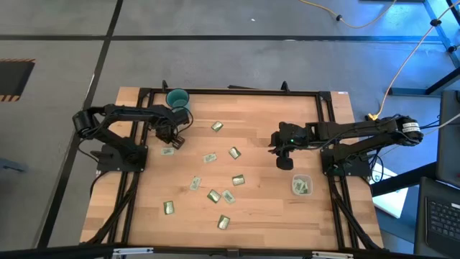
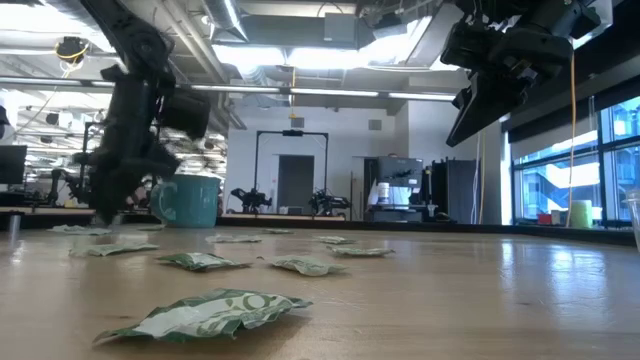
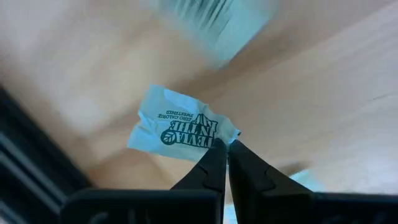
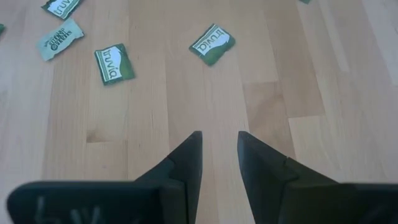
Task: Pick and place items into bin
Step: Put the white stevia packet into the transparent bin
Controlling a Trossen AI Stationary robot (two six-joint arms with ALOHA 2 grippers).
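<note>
Wooden planks make up the bench (image 1: 266,208), framed by black rails, with pale green and gold packets (image 1: 213,196) scattered over its middle and near half. Both dark arms reach in from the sides.

Over on the far left, the left gripper (image 3: 224,149) is down near the bench beside a teal mug (image 1: 177,98), its jaws pressed together and pinching the corner of one pale printed packet (image 3: 180,124); the wrist view shows that packet hanging from the fingertips (image 3: 214,163). Another packet (image 1: 168,151) lies on the wood just nearer than this gripper.

On the right side, the right gripper (image 4: 219,146) hangs above bare wood, raised well off the surface in the low view, with its jaws spread apart and nothing between them. Three green packets (image 4: 212,44) lie ahead of it.

Just near of the right gripper stands the clear bin (image 1: 302,185), by the right rail, with a few greenish packets already inside.
</note>
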